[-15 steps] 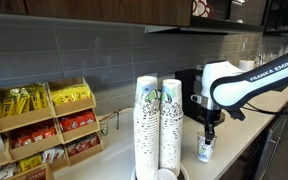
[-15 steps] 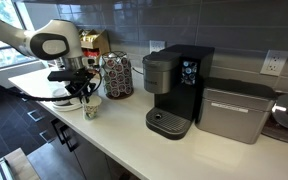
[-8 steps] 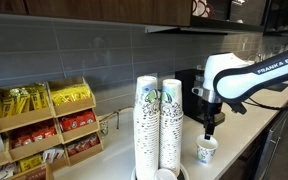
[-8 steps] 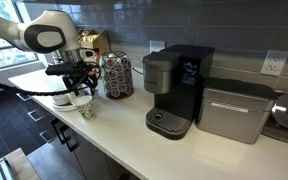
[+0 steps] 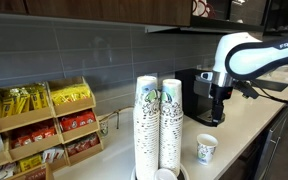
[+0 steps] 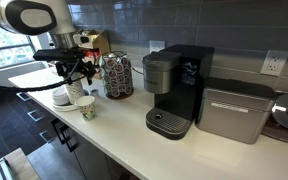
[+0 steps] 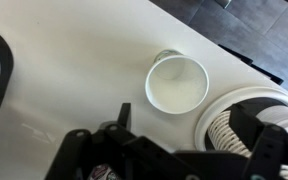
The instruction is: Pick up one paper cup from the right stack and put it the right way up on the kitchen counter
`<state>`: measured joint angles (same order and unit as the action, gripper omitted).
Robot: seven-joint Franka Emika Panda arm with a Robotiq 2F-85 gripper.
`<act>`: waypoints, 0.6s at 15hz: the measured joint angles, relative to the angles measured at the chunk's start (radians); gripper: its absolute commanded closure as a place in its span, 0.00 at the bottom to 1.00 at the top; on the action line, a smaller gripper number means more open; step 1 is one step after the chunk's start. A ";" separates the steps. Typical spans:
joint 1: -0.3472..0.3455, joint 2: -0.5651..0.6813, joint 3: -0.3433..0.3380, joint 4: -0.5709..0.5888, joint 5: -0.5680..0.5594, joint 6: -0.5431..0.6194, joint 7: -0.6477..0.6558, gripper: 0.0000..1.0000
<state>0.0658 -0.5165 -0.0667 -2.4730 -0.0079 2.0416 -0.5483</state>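
Note:
A single paper cup point(image 5: 206, 149) stands upright, mouth up, on the cream kitchen counter point(image 5: 250, 124); it also shows in the other exterior view point(image 6: 87, 107). From the wrist, the paper cup point(image 7: 177, 82) shows its empty white inside. My gripper point(image 5: 220, 116) hangs open above and slightly behind it, touching nothing. In the wrist view the gripper point(image 7: 191, 122) has its fingers point(image 7: 123, 112) spread wide with the paper cup showing between them. The right stack point(image 5: 171, 122) rises beside its twin column point(image 5: 145, 122); its ribbed side point(image 7: 227, 133) lies at the wrist view's lower right.
Wooden snack boxes point(image 5: 44, 125) stand along the tiled wall. A black coffee machine point(image 6: 174, 88), a capsule rack point(image 6: 117, 75) and a metal appliance point(image 6: 234, 110) line the counter's back. The counter's front edge point(image 6: 104, 150) drops to dark cabinets.
The gripper has opened, let go of the paper cup and risen well above it. The cup stays upright on the counter.

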 measured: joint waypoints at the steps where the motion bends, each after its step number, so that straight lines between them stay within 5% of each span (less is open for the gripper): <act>1: 0.000 -0.015 -0.008 0.011 0.011 -0.028 0.018 0.00; 9: -0.002 -0.100 -0.032 0.066 0.124 -0.104 0.163 0.00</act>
<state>0.0635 -0.6167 -0.0991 -2.4065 0.1158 1.9371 -0.3849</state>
